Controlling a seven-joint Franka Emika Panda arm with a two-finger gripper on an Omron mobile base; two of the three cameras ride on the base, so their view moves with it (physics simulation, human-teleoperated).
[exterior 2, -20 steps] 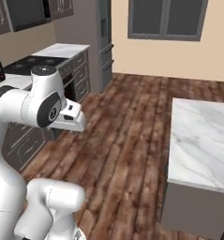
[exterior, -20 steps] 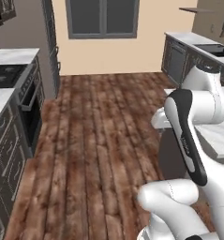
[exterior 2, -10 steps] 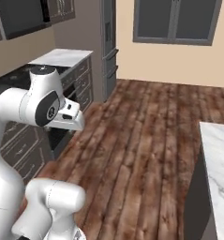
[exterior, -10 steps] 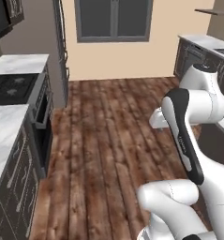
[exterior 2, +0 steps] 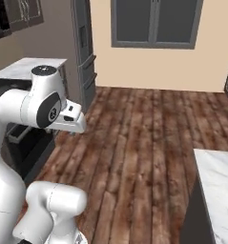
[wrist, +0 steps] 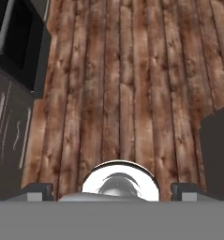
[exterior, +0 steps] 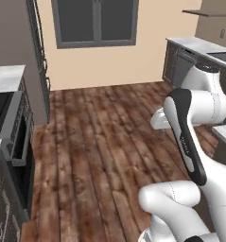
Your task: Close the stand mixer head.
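The stand mixer head is out of view. My gripper points straight down at the wooden floor, well above it. Its two dark fingertips stand far apart at the bottom of the hand view, open, with nothing between them. In the left base view the white hand is folded in close in front of the arm, and the right base view has the hand over bare floorboards.
A dark oven front and marble counter line the left side. A marble island stands at the right, its dark side near the hand. A window wall lies ahead across open floor.
The whole picture has shifted: the base has driven and turned, so the window wall is closer and the stove side has slid left. The arm keeps the same folded pose.
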